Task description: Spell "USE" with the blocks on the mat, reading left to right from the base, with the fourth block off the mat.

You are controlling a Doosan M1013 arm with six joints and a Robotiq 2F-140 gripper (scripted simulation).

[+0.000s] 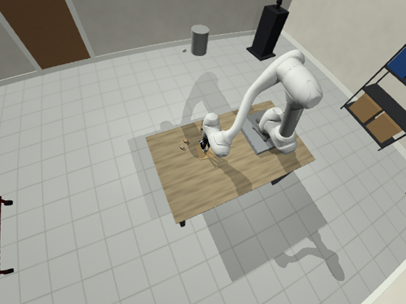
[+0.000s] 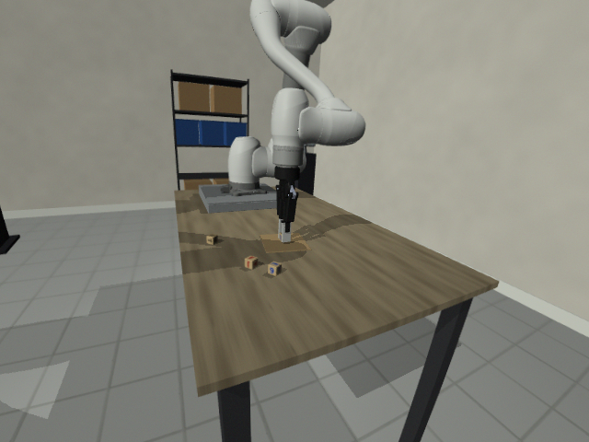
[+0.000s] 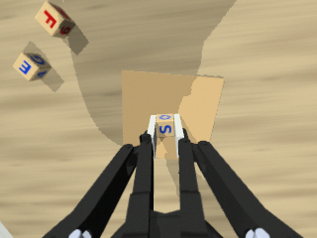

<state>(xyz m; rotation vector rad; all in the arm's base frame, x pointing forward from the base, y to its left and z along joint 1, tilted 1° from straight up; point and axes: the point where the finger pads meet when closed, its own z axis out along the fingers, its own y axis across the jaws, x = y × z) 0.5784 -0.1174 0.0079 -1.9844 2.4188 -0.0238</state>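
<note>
My gripper is shut on the S block. The wrist view shows a blue S on its upper face and a blue O on a side. The block is over the tan mat; I cannot tell whether they touch. The E block, with a blue E on top, and the F block, with a red F on top, lie off the mat. Another block lies off it in the exterior view, its top letter unreadable.
The wooden table bears the mat and blocks. The arm stands on a grey base plate at the table's other end. The E and F blocks are close together, nearer the exterior camera than the mat. Arm shadows cross the mat.
</note>
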